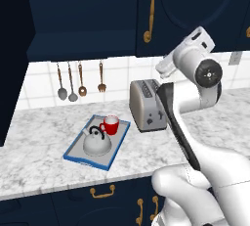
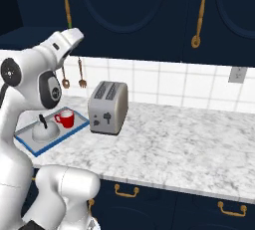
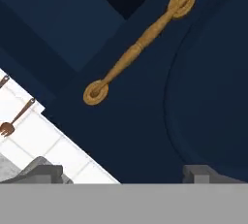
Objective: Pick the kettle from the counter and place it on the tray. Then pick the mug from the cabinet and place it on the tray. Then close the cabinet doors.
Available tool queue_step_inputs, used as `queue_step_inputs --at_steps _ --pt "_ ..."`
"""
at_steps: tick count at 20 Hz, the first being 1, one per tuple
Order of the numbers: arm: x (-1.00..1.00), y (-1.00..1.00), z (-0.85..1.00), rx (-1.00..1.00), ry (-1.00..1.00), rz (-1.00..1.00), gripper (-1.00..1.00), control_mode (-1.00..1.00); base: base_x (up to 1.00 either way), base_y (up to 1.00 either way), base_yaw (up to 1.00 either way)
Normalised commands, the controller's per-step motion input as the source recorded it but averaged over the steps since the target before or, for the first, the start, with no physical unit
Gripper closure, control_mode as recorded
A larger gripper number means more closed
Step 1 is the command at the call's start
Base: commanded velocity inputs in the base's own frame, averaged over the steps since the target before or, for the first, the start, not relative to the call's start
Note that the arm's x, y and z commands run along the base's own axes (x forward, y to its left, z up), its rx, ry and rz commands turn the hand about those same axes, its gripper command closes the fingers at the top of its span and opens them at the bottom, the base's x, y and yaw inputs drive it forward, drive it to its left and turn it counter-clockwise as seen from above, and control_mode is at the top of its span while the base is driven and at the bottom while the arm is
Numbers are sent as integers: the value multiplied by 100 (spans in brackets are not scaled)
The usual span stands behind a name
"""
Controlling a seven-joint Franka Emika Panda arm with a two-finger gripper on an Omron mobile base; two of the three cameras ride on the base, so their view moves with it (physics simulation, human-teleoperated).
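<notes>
The silver kettle and the red mug both stand on the blue-rimmed tray on the marbled counter. My gripper is raised in front of the navy upper cabinet; its fingertips are wide apart and open, with nothing between them. It faces a cabinet door with a brass handle; this door looks shut. At the far left another door stands swung open.
A silver toaster stands just right of the tray. Utensils hang on the tiled wall under the cabinet. Navy drawers with brass handles run below the counter.
</notes>
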Motion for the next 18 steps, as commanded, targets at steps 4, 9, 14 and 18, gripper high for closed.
queue_step_inputs --at_steps 4,9,14,18 --pt "-34 100 -37 -40 12 -2 -100 -100 0 0 0" --pt "-17 49 -59 -35 7 -1 -100 -100 0 0 0" --pt "-49 57 -3 -33 0 -34 -100 -100 0 0 0" --pt "-37 62 -1 -35 0 -40 -100 -100 0 0 0"
